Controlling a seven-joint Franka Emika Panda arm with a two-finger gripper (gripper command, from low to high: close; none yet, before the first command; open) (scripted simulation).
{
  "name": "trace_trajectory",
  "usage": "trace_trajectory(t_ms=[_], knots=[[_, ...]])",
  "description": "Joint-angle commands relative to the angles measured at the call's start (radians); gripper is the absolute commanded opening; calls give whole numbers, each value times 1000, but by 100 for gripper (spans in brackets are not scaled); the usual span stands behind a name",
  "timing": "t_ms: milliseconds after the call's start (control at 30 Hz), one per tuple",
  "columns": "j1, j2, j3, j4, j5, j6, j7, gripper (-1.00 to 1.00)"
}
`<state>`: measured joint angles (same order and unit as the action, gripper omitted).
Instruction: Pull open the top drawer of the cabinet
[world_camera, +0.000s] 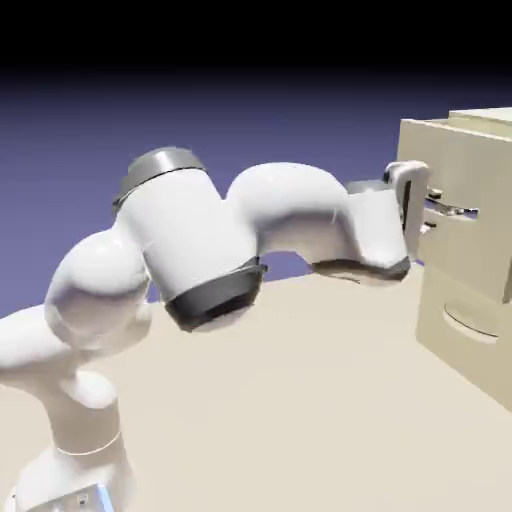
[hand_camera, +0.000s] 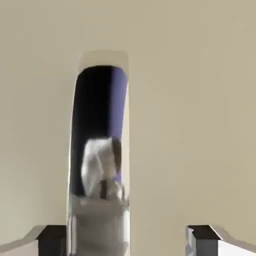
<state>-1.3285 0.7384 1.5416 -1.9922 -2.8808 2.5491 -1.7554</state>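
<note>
The beige cabinet stands at the right of the exterior view. Its top drawer sticks out a little past the front below it. My gripper reaches level at the drawer's thin metallic handle. In the hand view the drawer front fills the picture, and the shiny curved handle runs up from the bottom edge in its dark slot. It lies between my gripper's tips, close to the left fingertip. A clear gap separates it from the right fingertip. The jaws are open around the handle, not clamped.
The lower drawer's curved handle shows below the top drawer. The beige table stretches from the cabinet to my base at the lower left. My arm arches across the middle of the exterior view.
</note>
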Motion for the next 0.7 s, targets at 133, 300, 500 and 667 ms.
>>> trace_trajectory(t_ms=[133,300,500,667], knots=[[-98,-167,40,-54,-15,25,184,-100],[-248,-113,183,-168,3,-10,127,-100],[-460,-198,357,-272,-13,-3,249,-100],[-550,-52,451,-377,20,-44,107,-100]])
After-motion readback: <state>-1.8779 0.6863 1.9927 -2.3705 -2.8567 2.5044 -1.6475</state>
